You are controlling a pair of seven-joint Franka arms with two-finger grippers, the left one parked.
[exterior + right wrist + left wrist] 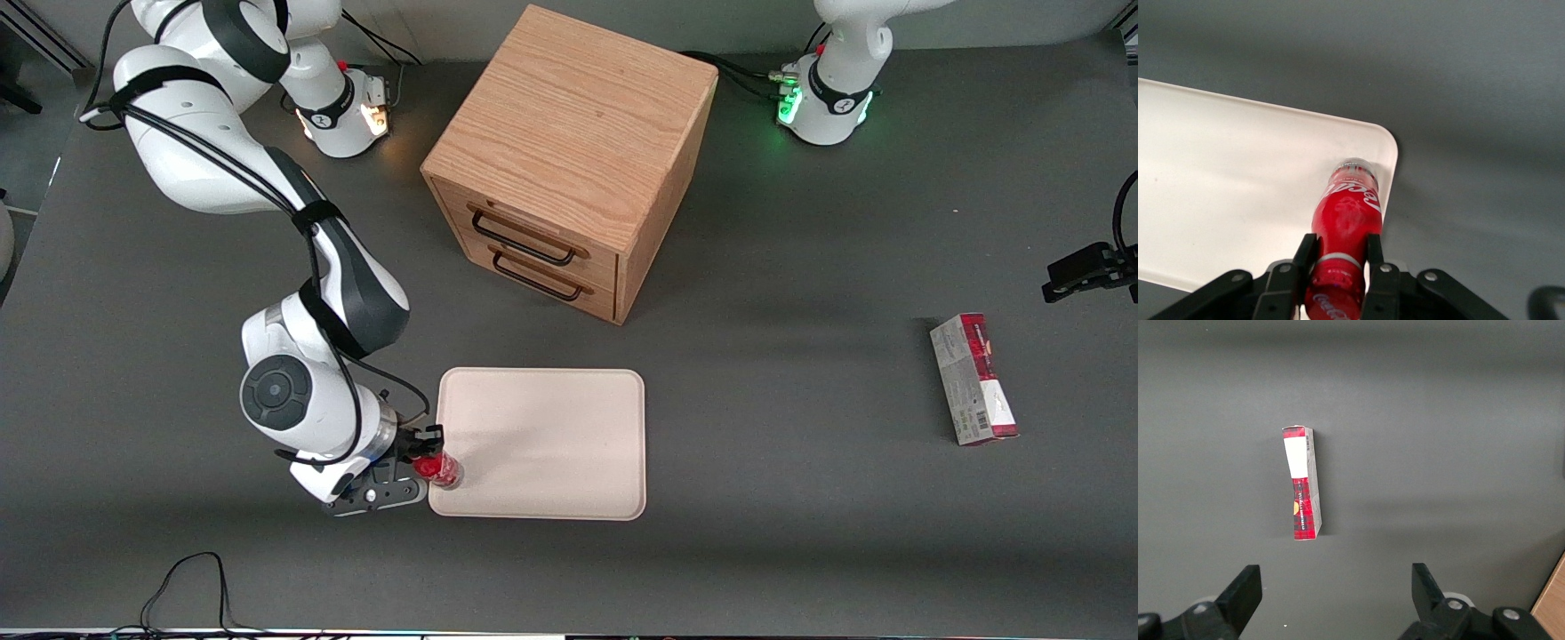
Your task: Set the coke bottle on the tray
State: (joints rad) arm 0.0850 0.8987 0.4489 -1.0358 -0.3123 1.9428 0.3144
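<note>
Bottle [1346,220] is being gripped near its cap by gripper [1338,267], long axis pointing base-down over tray [542,444] corner, lower left of front frame

A wooden cabinet [569,160] stands on the grey table [800,267] at twelve o'clock in the front view. It is turned so its two drawers face about seven o'clock, and each has a dark handle [524,238]. A red-and-grey carton [973,380] [1303,483] lies flat at three o'clock, toward the parked arm's end. A black cable [187,587] loops at seven o'clock.
</note>
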